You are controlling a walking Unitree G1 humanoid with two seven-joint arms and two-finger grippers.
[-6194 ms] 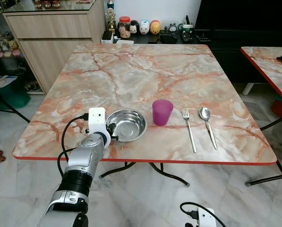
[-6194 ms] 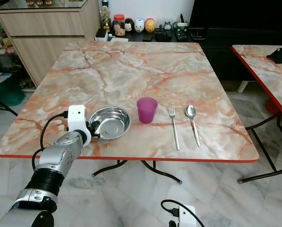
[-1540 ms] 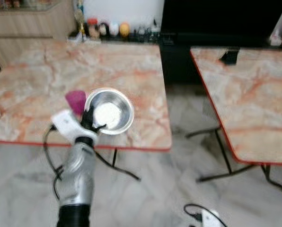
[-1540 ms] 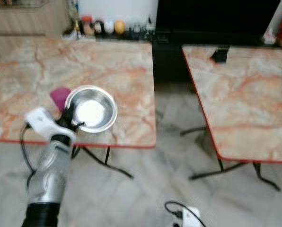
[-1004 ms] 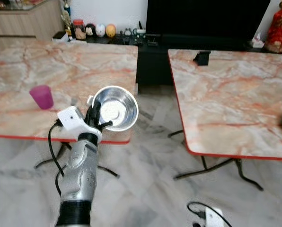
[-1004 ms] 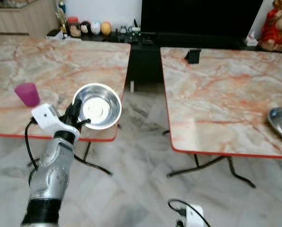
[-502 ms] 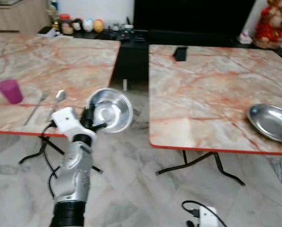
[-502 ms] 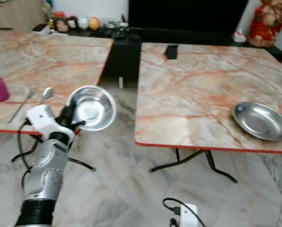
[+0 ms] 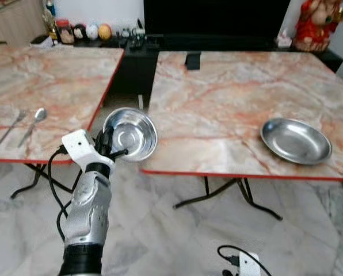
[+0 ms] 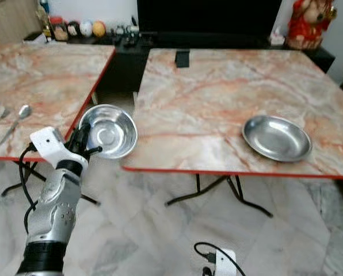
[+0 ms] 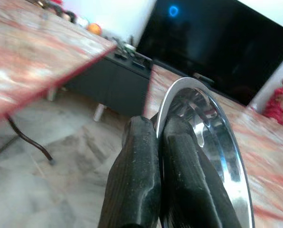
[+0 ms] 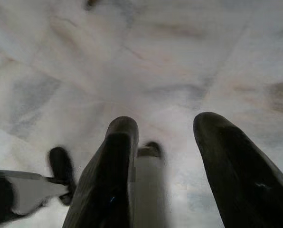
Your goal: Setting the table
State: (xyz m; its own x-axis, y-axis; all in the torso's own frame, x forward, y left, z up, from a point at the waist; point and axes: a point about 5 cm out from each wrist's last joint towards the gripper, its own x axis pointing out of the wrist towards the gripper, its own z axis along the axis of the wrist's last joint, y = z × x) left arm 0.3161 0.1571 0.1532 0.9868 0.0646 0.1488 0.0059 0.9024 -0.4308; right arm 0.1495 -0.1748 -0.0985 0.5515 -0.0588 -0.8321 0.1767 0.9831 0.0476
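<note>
Steel bowl (image 9: 130,134) in transit: the left gripper (image 9: 106,147) pinches the bowl by its rim, the two black fingers (image 11: 141,180) pressed together on the thin metal edge, one inside and one outside, as the left wrist view shows plainly. The bowl hangs in the air over the tiled floor, in the gap between two marble-patterned tables, tipped so that its hollow faces up and toward the camera.

The relation that matters is with the second table (image 9: 229,109), taken here as the landmark. The bowl is held just off that table's near left corner, level with or slightly above the red edge. A steel plate (image 9: 295,140) already lies on the table toward its near right side, well apart from the bowl. From the gripper, the open tabletop lies ahead and to the right; the plate lies farther right still. If the bowl belongs beside or on the plate, the carry must run rightward along the table's near edge, and the left arm is the one holding the load.

The left arm is raised in front of the body, forearm upright, wrist bent so the fingers point toward the table. The right gripper (image 12: 165,166) hangs low over the floor, its fingers spread apart and holding nothing.

Away to the left of the second table, on the first table (image 9: 45,86), a fork (image 9: 10,128) and spoon (image 9: 33,123) lie side by side near its front edge.
</note>
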